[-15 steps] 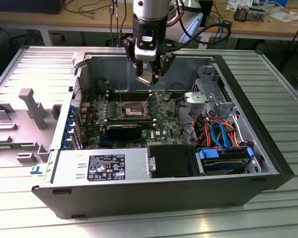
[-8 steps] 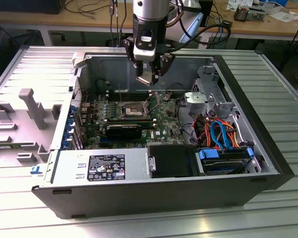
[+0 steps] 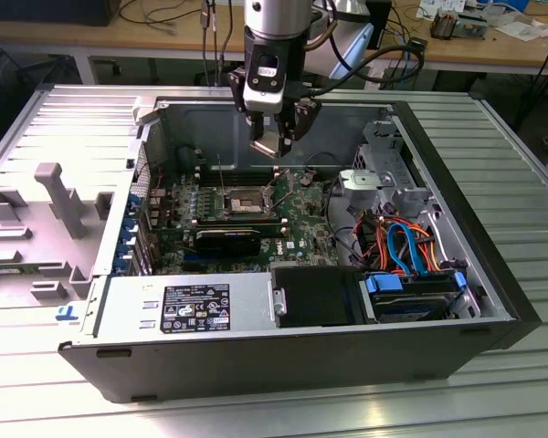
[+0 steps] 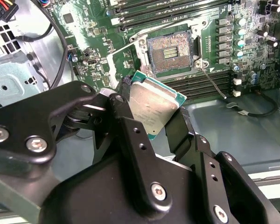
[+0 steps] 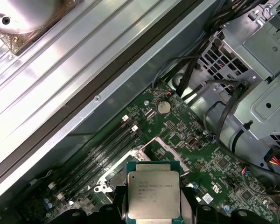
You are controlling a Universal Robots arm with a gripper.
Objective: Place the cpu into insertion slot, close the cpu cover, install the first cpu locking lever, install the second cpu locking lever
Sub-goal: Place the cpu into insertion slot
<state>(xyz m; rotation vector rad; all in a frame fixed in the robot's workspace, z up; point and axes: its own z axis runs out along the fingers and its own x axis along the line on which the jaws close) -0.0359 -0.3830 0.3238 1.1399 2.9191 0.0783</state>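
Jaws clamp the cpu [image 4: 152, 106] between them, above the insertion slot [image 4: 170, 51].

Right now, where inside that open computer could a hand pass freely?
Bare grey case panel beside the memory slots; ribbed table outside. Crowded: orange-blue cables, and the gripper holding the cpu near the insertion slot.

the cpu [image 4: 154, 109] has a brushed, dull silver metal top over a green edge. the end effector [image 3: 280, 137] is matt black with shiny screw heads. the insertion slot [image 4: 170, 51] has a bright metal rim on glossy green circuit board [image 4: 98, 65]. the tabletop [image 3: 511, 146] is ribbed, satin aluminium; the case [image 3: 256, 356] is matt dark outside.
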